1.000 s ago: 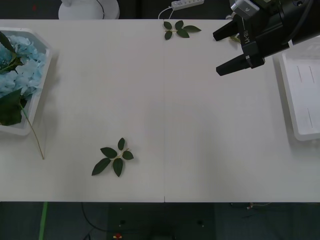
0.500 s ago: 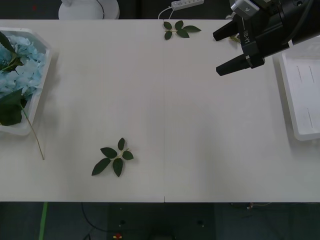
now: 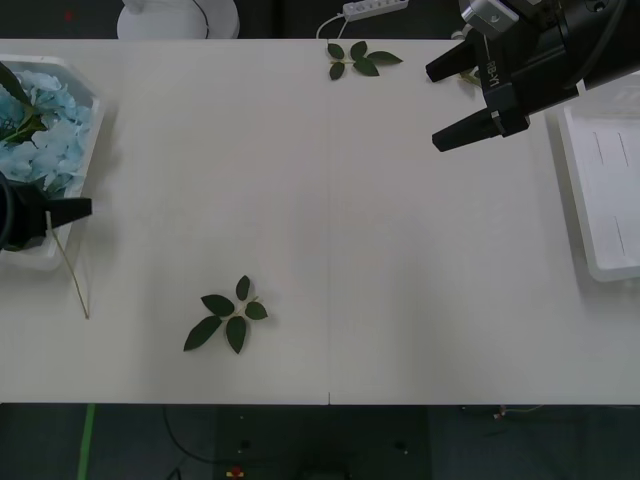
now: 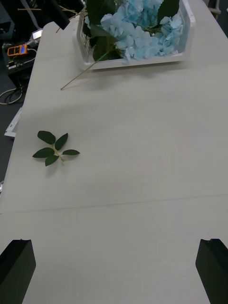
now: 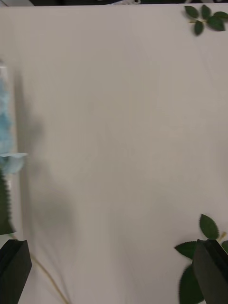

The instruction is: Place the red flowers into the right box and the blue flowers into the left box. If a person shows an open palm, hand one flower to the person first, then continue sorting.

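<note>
A: Hydrangeas, blue flowers (image 3: 45,120), are lying piled in the left box (image 3: 92,150), directly under and behind the left gripper (image 3: 60,212), which is hanging over the box's near edge with its black fingers spread and holding nothing.

B: Stem direction?

A: One tan stalk (image 3: 70,275) is trailing out of the box toward the robot, its long axis running crosswise to the gripper's fingers and down onto the table (image 3: 400,250).

B: Right side?

A: Right gripper (image 3: 450,105) is hovering open and empty, with the right box (image 3: 610,190) just off its outer side, well apart from the flowers. Judging by this, the left arm is the nearer one.
</note>
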Tool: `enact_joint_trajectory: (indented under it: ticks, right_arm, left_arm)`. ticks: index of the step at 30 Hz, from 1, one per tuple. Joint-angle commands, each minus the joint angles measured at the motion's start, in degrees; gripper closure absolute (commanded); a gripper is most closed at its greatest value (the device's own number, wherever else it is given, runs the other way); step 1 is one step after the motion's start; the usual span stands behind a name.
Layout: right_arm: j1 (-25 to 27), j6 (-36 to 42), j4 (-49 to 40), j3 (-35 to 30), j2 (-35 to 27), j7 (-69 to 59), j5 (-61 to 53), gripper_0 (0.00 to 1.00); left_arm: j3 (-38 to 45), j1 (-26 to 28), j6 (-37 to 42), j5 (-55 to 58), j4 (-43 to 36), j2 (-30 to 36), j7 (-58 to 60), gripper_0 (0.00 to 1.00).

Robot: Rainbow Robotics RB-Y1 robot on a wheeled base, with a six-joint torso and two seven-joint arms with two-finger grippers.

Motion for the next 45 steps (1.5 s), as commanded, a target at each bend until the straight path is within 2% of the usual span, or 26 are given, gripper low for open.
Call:
enact_joint_trajectory:
  ticks: [1,5,9,13,17,22,24,28,34,45]
  right_arm:
    - [-2.9,-0.4,-1.1,-0.1,-1.7,0.6,0.0,0.00]
    - [-2.9,-0.4,-1.1,-0.1,-1.7,0.6,0.0,0.00]
    - [-2.9,-0.4,-1.1,-0.1,-1.7,0.6,0.0,0.00]
    - [-2.9,-0.4,-1.1,-0.1,-1.7,0.6,0.0,0.00]
    - [-2.9,-0.4,-1.1,-0.1,-1.7,0.6,0.0,0.00]
    - [-2.9,-0.4,-1.1,-0.1,-1.7,0.6,0.0,0.00]
    - [-2.9,-0.4,-1.1,-0.1,-1.7,0.6,0.0,0.00]
    - [-2.9,-0.4,-1.1,-0.1,-1.7,0.6,0.0,0.00]
    - [-2.9,-0.4,-1.1,-0.1,-1.7,0.6,0.0,0.00]
    - [-2.9,-0.4,-1.1,-0.1,-1.7,0.6,0.0,0.00]
  left_arm:
    - [-4.9,-0.4,-0.2,1.9,-5.5,-4.2,-15.5,0.00]
    - [-7.7,-5.0,7.3,-0.8,-7.2,-8.3,-27.7,0.00]
    - [-6.2,-11.4,20.5,-1.2,-8.5,-15.4,-34.3,0.00]
    - [-4.0,-13.3,24.4,0.3,-8.4,-19.0,-39.2,0.00]
    - [-1.9,-12.9,21.4,9.0,-4.1,-19.1,-48.5,0.00]
    - [-2.5,-11.4,15.6,29.3,8.6,-14.9,-67.9,0.00]
    - [-5.8,-11.5,13.9,40.0,15.8,-11.4,-69.0,0.00]
    - [-15.6,-12.8,9.3,55.5,22.8,-3.3,-69.0,0.00]
    - [-27.2,-16.4,0.4,69.7,19.4,8.2,-69.0,0.00]
    - [-27.2,-21.2,-1.7,73.9,16.7,6.8,-69.0,0.00]
